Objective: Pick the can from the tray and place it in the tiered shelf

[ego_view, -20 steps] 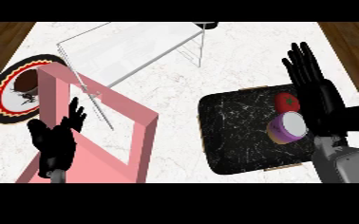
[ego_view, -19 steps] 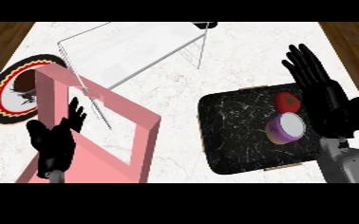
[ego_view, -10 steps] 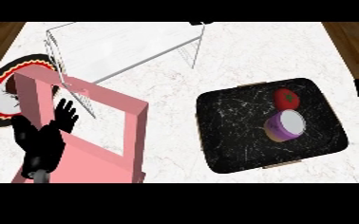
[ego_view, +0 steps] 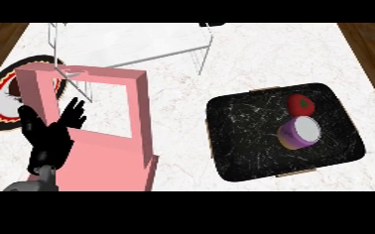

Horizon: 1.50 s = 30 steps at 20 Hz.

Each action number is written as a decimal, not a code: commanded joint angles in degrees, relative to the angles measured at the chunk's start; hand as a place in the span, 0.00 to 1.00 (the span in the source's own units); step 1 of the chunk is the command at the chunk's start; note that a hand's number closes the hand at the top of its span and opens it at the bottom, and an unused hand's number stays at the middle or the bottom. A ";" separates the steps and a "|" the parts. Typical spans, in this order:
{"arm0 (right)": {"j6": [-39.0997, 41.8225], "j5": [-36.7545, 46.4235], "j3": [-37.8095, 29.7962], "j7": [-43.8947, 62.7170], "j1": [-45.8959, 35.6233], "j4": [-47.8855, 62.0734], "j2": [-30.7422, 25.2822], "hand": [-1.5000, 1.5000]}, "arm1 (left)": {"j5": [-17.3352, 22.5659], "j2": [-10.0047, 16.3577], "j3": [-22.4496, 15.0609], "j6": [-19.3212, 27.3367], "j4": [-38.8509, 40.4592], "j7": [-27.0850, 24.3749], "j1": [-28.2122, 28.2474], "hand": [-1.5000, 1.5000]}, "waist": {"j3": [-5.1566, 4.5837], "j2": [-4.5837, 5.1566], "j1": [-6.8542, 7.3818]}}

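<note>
Your can (ego_view: 300, 133) stands on the black tray (ego_view: 242, 129) at right, beside a red fruit (ego_view: 300, 104). Your left hand (ego_view: 47, 139), fingers apart, rests lower left over a pink frame (ego_view: 110, 158) below the wire shelf (ego_view: 139, 42).

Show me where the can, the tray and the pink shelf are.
can (ego_view: 304, 128), head view, on its white top
tray (ego_view: 242, 129), head view, on bare black surface left of the can
pink shelf (ego_view: 102, 161), head view, on its lower panel
</note>
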 commanded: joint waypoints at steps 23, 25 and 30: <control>-9.62 4.95 15.15 59.64 -10.72 -40.11 0.60 0.00 | -2.94 0.00 0.50 -3.48 3.55 -0.12 -2.41 0.50 | -0.23 -0.04 0.84; -8.40 8.11 17.04 59.55 -9.78 -39.00 2.51 0.00 | -3.92 -1.21 -0.79 -3.94 3.28 -1.93 -1.81 0.50 | -0.20 -0.02 0.66; -5.53 15.47 18.26 57.72 -6.37 -40.42 5.20 0.00 | -2.94 -0.76 0.56 -5.58 3.36 -2.08 0.08 0.50 | -0.17 -0.09 0.29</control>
